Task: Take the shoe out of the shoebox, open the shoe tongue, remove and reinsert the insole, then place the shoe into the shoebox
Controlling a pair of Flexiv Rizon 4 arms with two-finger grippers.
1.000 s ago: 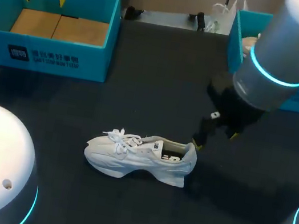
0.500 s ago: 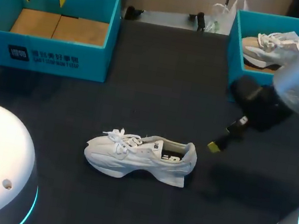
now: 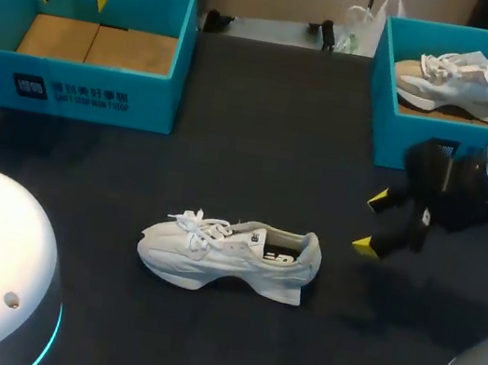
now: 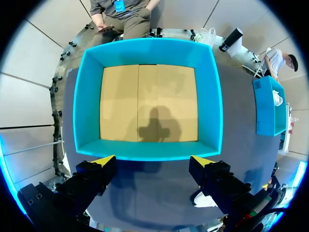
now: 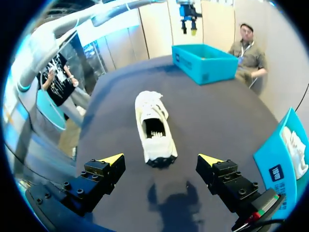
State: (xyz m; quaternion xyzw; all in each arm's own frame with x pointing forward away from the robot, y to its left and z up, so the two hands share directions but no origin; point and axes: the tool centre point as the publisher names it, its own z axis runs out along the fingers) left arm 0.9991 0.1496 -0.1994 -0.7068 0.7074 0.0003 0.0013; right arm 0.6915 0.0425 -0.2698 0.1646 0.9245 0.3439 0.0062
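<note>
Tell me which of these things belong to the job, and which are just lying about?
Part of the job: loose white shoe; empty shoebox; right hand, open near the shoe's heel.
Seemingly just lying about: second shoebox; the other shoe inside it.

Dark table [image 3: 274, 122]: shoe [image 3: 226, 255], left shoebox [image 3: 71, 91], right shoebox [image 3: 398, 139].

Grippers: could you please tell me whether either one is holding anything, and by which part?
Nothing is held. The right gripper has its jaws open, clear of the shoe; the left gripper has its jaws open by the empty box.
</note>
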